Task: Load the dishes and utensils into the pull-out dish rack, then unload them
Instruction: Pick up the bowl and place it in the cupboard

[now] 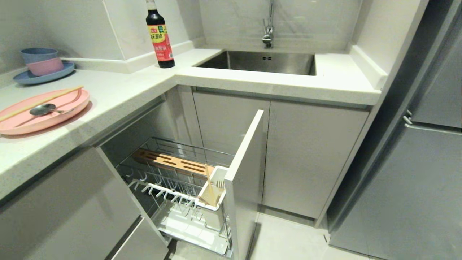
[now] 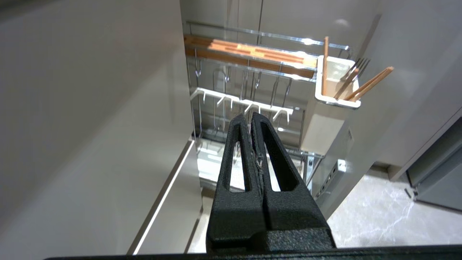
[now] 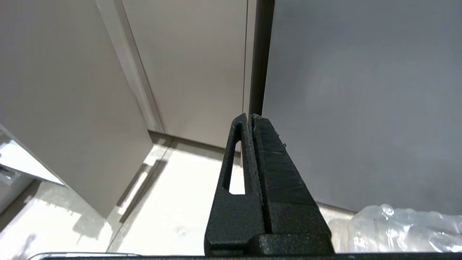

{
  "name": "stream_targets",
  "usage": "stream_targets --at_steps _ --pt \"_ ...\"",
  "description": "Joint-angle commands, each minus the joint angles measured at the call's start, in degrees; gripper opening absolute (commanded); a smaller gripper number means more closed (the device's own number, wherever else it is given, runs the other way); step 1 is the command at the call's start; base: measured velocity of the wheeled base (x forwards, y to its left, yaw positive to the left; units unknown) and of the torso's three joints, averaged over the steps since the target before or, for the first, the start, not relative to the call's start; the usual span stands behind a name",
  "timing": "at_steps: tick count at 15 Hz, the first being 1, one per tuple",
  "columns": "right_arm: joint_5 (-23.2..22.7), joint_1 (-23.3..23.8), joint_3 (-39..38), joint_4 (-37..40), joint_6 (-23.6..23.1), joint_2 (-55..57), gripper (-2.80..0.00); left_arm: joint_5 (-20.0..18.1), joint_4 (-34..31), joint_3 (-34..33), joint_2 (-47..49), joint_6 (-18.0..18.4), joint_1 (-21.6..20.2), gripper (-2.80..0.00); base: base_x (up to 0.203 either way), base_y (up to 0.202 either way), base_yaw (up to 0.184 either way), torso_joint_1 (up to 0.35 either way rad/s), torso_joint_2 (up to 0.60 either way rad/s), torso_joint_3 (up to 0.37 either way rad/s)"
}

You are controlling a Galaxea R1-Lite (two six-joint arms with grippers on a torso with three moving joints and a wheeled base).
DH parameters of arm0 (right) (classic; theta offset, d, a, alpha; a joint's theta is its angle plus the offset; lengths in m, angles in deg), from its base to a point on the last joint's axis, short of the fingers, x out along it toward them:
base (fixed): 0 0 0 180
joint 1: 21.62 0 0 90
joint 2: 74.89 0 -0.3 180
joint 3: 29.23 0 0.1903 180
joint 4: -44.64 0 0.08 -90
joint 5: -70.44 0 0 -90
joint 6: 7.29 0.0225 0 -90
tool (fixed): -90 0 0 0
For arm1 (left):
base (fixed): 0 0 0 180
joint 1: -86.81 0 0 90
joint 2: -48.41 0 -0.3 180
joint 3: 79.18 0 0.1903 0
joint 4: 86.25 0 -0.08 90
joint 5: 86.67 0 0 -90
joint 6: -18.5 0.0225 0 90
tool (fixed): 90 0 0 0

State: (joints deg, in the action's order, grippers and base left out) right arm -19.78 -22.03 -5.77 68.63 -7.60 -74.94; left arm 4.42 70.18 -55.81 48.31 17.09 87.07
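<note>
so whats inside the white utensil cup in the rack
The white utensil cup holds several thin wooden sticks, probably chopsticks, and a fork, all standing with their tops poking out. Their lower ends and the cup's bottom are hidden by its walls.

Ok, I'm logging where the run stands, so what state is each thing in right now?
Rack: pulled out, no dishes in it.
Utensil cup: holds wooden sticks and a fork.
Plate: on the counter.
Chopsticks: lying across the plate.
Spoon: lying on the plate.
Tap: no water running.
Bottle: upright, capped.
Left gripper: shut, empty.
Right gripper: shut, empty.
</note>
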Motion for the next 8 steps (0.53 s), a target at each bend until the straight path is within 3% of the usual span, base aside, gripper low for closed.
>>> stream_targets --at_steps 1,8 --pt "-0.04 -0.02 -0.01 -0.01 -0.04 -0.04 -2.8 0.0 -0.02 0.0 0.1 -0.05 0.0 -2.8 0.0 0.0 0.0 0.002 0.0 -0.203" --pt "-0.04 -0.02 -0.01 -0.01 -0.04 -0.04 -2.8 -0.02 0.03 0.0 0.07 -0.06 0.08 -2.8 0.0 0.0 0.0 0.001 0.0 -0.198"
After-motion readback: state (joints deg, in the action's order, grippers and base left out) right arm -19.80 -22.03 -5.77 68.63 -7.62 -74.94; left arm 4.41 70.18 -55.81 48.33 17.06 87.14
